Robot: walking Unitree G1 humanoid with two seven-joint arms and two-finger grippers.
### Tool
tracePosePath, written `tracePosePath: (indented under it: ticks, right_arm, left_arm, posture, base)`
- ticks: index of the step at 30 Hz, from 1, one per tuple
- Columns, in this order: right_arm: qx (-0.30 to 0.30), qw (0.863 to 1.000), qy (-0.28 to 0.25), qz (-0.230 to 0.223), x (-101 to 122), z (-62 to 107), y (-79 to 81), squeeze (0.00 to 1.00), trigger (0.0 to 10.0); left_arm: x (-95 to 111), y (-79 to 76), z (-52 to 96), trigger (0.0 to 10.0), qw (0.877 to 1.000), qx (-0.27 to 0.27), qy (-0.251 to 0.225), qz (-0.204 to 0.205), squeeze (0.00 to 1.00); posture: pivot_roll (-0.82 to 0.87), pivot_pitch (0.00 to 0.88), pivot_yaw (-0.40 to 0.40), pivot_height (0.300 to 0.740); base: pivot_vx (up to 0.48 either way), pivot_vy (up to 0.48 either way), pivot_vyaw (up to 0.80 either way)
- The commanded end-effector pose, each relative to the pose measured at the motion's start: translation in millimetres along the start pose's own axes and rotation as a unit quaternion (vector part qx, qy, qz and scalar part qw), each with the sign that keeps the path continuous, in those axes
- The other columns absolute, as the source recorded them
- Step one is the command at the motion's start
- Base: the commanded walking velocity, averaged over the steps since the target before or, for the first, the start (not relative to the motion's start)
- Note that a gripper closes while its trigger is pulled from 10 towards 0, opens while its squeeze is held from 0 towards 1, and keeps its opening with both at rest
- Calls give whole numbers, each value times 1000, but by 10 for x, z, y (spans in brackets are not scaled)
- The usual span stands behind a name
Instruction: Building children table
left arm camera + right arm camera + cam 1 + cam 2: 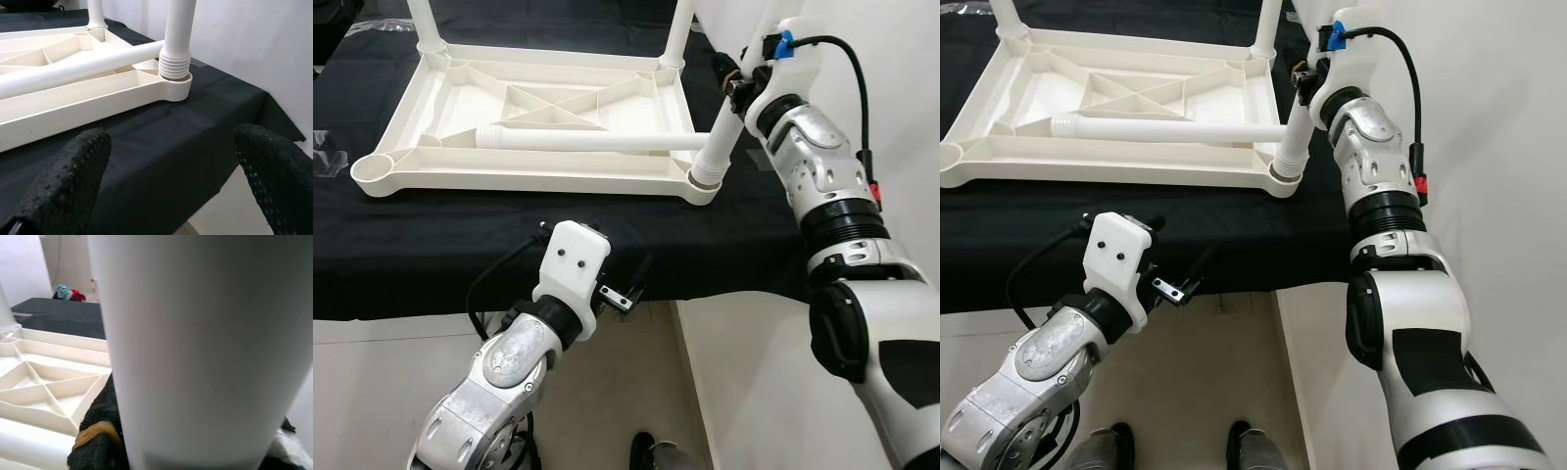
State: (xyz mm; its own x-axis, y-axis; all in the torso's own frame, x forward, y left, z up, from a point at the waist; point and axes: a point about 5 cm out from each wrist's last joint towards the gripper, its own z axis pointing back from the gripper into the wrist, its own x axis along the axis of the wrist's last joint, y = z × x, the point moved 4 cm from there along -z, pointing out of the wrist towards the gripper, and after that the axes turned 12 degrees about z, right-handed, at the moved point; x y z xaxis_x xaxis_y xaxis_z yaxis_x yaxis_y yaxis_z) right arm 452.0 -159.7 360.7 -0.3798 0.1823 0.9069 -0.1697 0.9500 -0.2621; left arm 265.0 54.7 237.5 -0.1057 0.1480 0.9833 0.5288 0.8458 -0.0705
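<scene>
A cream plastic table top [529,182] lies upside down on a black cloth. Two legs stand in its far corners [423,20] [677,29]. A third leg [720,147] stands, slightly tilted, in the near right corner socket, its threaded end [174,63] showing above the socket. My right gripper [736,78] is shut on that leg higher up; one black finger [98,431] presses against it. A loose leg [597,142] lies across the underside. The near left socket [374,168] is empty. My left gripper [171,171] hangs open at the table's front edge, holding nothing.
The black cloth [431,255] covers the work table down to its front edge. A white wall [901,78] stands close on the right. Pale floor and my feet [1111,446] lie below. A small red and teal object [68,293] sits far off.
</scene>
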Motion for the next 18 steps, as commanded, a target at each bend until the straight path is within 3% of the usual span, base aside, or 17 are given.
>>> tracePosePath:
  ticks: [1, 12, 18]
  right_arm:
    - [15, 1000, 0, -6, -21, -1, 47, 0, 10000]
    - [60, 997, 47, 8, -193, 17, 134, 0, 10000]
    - [102, 988, 116, -9, -469, 72, 283, 0, 10000]
  left_arm:
    - [-36, -27, 34, 10000, 1000, -3, 8, -1, 0]
    - [-45, -4, 39, 10000, 1000, 7, 8, -7, 0]
    - [-54, -6, 32, 10000, 1000, 7, 9, -7, 0]
  posture:
    - [59, 232, -112, 740]
    - [56, 239, -116, 740]
    - [51, 247, -121, 740]
  base:
    - [0, 0, 0]
    - [0, 0, 0]
    - [0, 0, 0]
